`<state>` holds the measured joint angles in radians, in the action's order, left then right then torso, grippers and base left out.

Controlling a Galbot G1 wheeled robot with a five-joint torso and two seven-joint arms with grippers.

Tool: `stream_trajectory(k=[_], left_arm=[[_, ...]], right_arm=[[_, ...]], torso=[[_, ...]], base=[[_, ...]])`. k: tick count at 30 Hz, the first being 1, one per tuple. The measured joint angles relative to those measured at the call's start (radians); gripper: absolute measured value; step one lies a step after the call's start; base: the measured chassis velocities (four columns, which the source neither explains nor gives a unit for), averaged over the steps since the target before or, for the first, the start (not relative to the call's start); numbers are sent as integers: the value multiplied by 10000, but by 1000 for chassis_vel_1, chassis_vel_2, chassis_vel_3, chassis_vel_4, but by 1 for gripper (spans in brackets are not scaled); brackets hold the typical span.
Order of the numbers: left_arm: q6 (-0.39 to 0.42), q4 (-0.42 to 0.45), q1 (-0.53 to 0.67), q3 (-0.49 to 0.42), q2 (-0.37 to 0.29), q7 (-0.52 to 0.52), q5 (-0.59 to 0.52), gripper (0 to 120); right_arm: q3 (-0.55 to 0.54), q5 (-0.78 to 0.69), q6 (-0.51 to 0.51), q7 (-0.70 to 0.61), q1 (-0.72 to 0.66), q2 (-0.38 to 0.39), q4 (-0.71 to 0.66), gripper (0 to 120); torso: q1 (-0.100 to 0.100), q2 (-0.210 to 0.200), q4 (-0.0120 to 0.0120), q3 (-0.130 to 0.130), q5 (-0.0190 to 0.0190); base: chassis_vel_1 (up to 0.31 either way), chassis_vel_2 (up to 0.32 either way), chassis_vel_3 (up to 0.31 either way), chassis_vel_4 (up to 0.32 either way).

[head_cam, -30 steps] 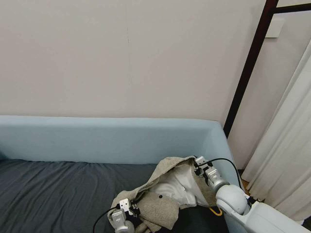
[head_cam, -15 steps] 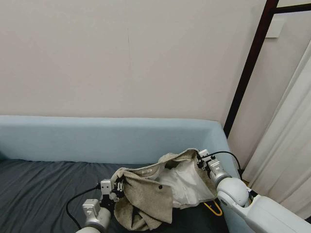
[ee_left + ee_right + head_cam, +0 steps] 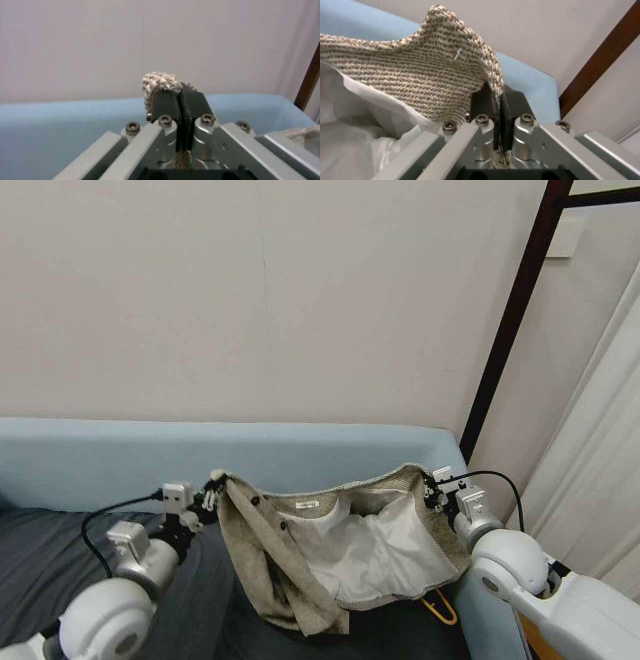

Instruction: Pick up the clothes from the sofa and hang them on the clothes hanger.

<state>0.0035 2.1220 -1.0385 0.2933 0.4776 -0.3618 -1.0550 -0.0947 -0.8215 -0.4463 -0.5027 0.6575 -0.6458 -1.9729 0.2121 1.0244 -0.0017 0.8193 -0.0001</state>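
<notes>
The beige woven tweed jacket (image 3: 350,550), white lining showing, hangs spread open in the air over the right end of the sofa, strung between the two grippers. Its lower edge sags toward the seat; whether it touches can't be told. The left gripper (image 3: 208,488) has the jacket's left top corner. In the left wrist view its fingers are pressed nearly together, with a fold of the weave bunched between and above them. The right gripper (image 3: 432,482) has the right top corner, near the sofa's right arm. The right wrist view shows its fingers clamped on the fabric edge too, weave fanning out from the pinch. The top edge between them runs roughly level and a bit slack, with the neck label in the middle.

Under the jacket's right lower corner a small orange hook-shaped piece (image 3: 440,612) pokes out, possibly part of a hanger, not certain. The light blue upholstered sofa (image 3: 300,460) with a dark grey seat cover (image 3: 60,545) runs along the far plain wall. The dark brown upright pole of the clothes rack (image 3: 515,310) stands right of the sofa arm, with its crossbar (image 3: 605,194) high up. A white curtain (image 3: 600,490) hangs farther right.

Step judged: pickup done and the garment opened out, hanging not yet begun. The next move calls for lowering the jacket onto the sofa seat. Both pinches need to hold firm and the span stay taut so the jacket lies down spread out on the seat. The arms need to come down, since the seat sits well below the grippers.
</notes>
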Motion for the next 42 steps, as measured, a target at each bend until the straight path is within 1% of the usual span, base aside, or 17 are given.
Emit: stream_trajectory(k=[5, 7, 10, 13, 14, 18, 19, 23, 25, 27, 29, 30, 34, 36, 38, 40, 42], left_arm=[[-319, -258, 413, 447, -860, 789, -425, 0], [-680, -333, 140, 970, -1297, 1393, -304, 0], [-996, -270, -281, 1396, -1483, 1855, 46, 0], [-1379, 214, -1900, 2676, -1420, 2482, 951, 0], [-1379, 214, -1900, 2676, -1420, 2482, 951, 0], [-2364, 250, -4594, 3949, -926, 3213, 2881, 0], [-2364, 250, -4594, 3949, -926, 3213, 2881, 0], [-3014, -404, -6106, 3984, -181, 3565, 4597, 0], [-3130, -569, -6308, 3942, 19, 3609, 4890, 0], [-3350, -988, -6492, 3588, 556, 3687, 5526, 0], [-3449, -1383, -6365, 2941, 1075, 3728, 5940, 0], [-3449, -1383, -6365, 2941, 1075, 3728, 5940, 0], [-3871, -2444, -5673, 2107, 1908, 3946, 6727, 0], [-4089, -2771, -5440, 2058, 2006, 4076, 6938, 0], [-4508, -3586, -4921, 1973, 2149, 4298, 7380, 0], [-4741, -4052, -4582, 1840, 2234, 4492, 7580, 0], [-4797, -4170, -4451, 1762, 2261, 4566, 7572, 0]], right_arm=[[610, -1015, -299, -412, 92, 148, -601, 0], [1022, -1464, -377, -619, 327, 328, -1073, 0], [1474, -1717, -428, -811, 838, 530, -1626, 0], [1910, -1793, -433, -1102, 2221, 785, -2729, 0], [1910, -1793, -433, -1102, 2221, 785, -2729, 0], [2115, -1475, -337, -1254, 3361, 745, -3466, 0], [2115, -1475, -337, -1254, 3361, 745, -3466, 0], [1898, -1121, -226, -1259, 3676, 301, -3177, 0], [1849, -1066, -198, -1258, 3712, 183, -3065, 0], [1664, -936, -101, -1193, 3772, -130, -2727, 0], [1408, -850, -39, -1139, 3759, -560, -2270, 0], [1408, -850, -39, -1139, 3759, -560, -2270, 0], [797, -1388, -67, -1570, 3285, -1655, -1117, 0], [748, -1597, -100, -1705, 3154, -1882, -845, 0], [606, -1736, -118, -1817, 2820, -2303, -52, 0], [370, -1559, -51, -1677, 2487, -2442, 557, 0], [203, -1499, -17, -1599, 2270, -2486, 782, 0]], torso=[[0, 0, 3, 0, 0], [0, 0, 5, 0, 0], [0, 1, 4, -1, 0], [0, 1, -3, -1, 3], [0, 1, -3, -1, 3], [-4, 3, 3, -3, -2], [-4, 3, 3, -3, -2], [-3, 3, 3, -2, -1], [-2, 2, 1, -2, 3], [-3, 3, 3, -2, -1], [-3, 3, 3, -2, -2], [-3, 3, 3, -2, -2], [-3, 2, 3, 0, -3], [-2, 2, 3, 0, 1], [-2, 1, 1, 0, 1], [0, 0, 1, 1, 0], [0, 0, 1, 1, 1]], base=[[0, 0, 0, 0], [0, 0, 0, 0], [0, 0, 0, 0], [0, 0, 0, 0], [0, 0, 0, 0], [0, 0, 0, 0], [0, 0, 0, 0], [0, 0, 0, 0], [0, 0, 0, 0], [0, 0, 0, 0], [0, 0, 0, 0], [0, 0, 0, 0], [0, 0, 0, 0], [0, 0, 0, 0], [0, 0, 0, 0], [0, 0, 0, 0], [0, 0, 0, 0]])
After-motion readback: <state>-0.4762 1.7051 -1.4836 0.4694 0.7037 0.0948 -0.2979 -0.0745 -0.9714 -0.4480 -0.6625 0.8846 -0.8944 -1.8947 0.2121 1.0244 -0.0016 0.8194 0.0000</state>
